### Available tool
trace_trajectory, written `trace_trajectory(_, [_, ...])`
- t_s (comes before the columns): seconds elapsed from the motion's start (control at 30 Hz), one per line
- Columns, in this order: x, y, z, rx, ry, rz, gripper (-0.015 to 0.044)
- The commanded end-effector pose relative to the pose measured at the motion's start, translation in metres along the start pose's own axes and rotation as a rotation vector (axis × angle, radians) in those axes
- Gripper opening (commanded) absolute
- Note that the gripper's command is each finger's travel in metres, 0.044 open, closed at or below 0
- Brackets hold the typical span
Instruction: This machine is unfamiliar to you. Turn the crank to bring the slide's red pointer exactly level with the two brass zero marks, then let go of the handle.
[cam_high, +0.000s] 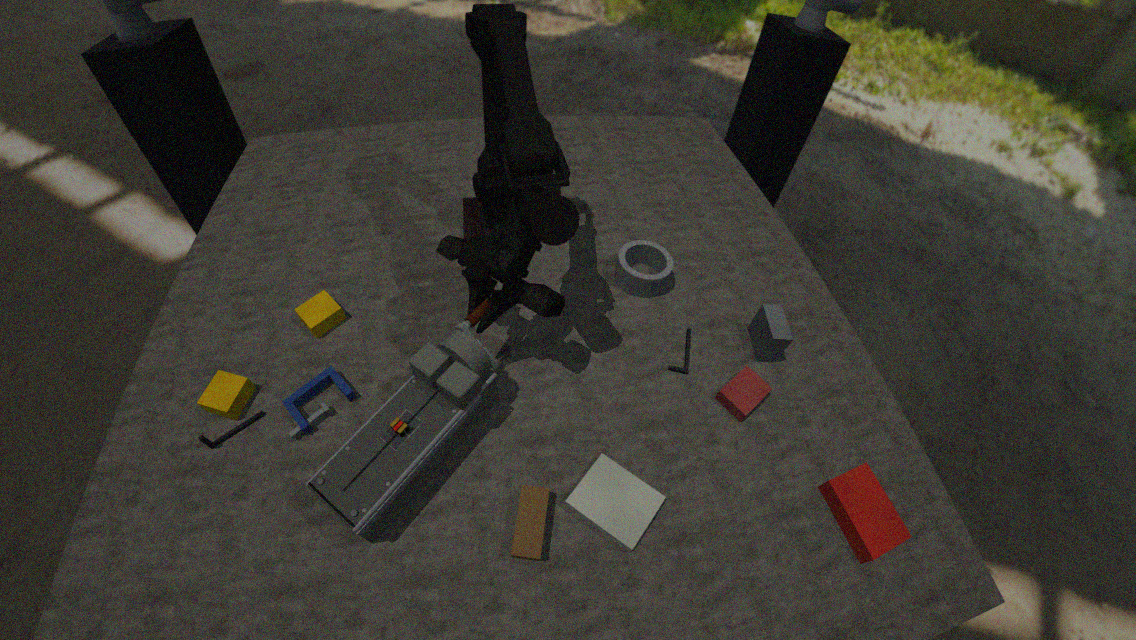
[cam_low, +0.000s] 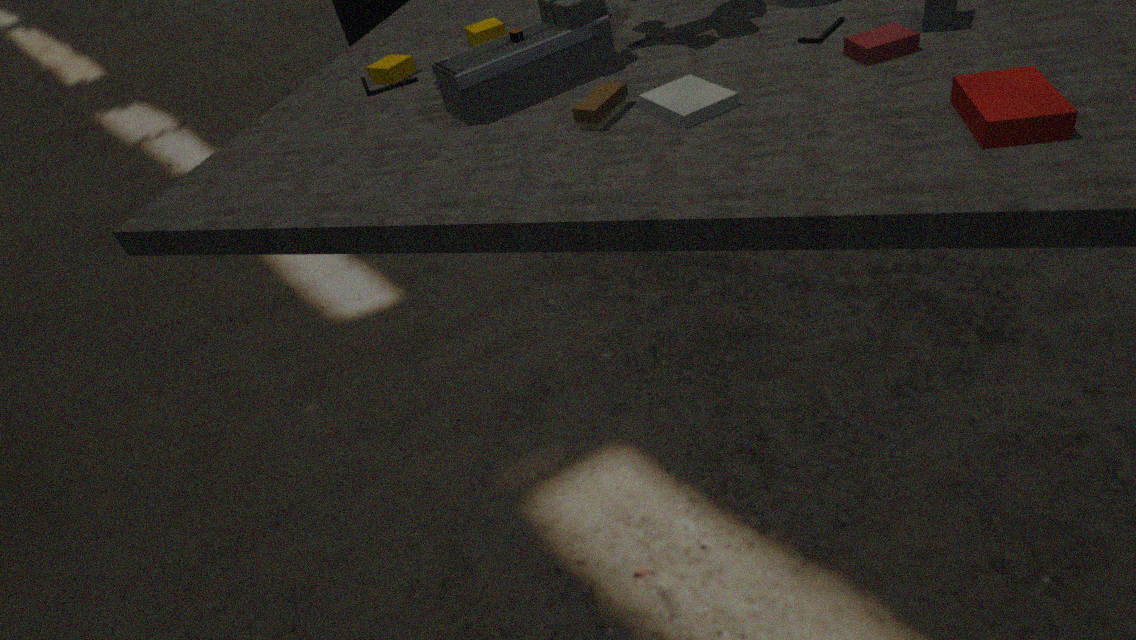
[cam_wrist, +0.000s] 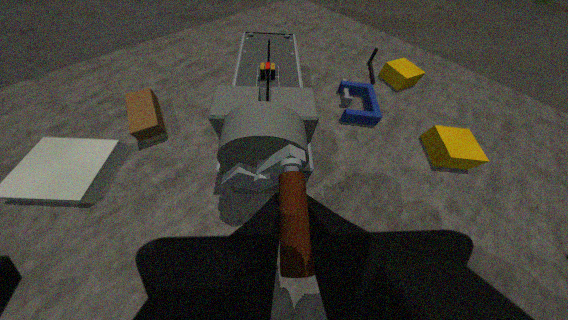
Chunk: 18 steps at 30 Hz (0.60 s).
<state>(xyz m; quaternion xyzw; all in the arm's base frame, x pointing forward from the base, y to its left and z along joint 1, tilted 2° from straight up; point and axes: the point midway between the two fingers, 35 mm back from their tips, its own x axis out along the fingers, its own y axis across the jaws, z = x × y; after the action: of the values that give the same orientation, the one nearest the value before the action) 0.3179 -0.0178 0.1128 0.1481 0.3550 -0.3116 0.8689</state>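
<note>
Black pincer (cam_high: 479, 311) (cam_wrist: 289, 198), clamped on the reddish-brown handle (cam_high: 477, 312) (cam_wrist: 294, 215) at the near end of the grey machine (cam_high: 373, 449) (cam_low: 528, 73) (cam_wrist: 250, 55). Grip done; letting go, left. Farther along, red pointer (cam_high: 399, 426) (cam_wrist: 267, 65) between brass marks, seemingly almost level; exact match too small to tell. Perhaps only slight cranking left, then release.
</note>
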Motion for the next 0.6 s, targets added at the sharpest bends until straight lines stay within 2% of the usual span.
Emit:
trace_trajectory(0.0, [-0.0046, 0.0072, 0.0040, 0.004, -0.010, 0.017, 0.0000])
trace_trajectory(0.57, [-0.0048, 0.0091, 0.0042, 0.004, -0.010, 0.017, 0.0000])
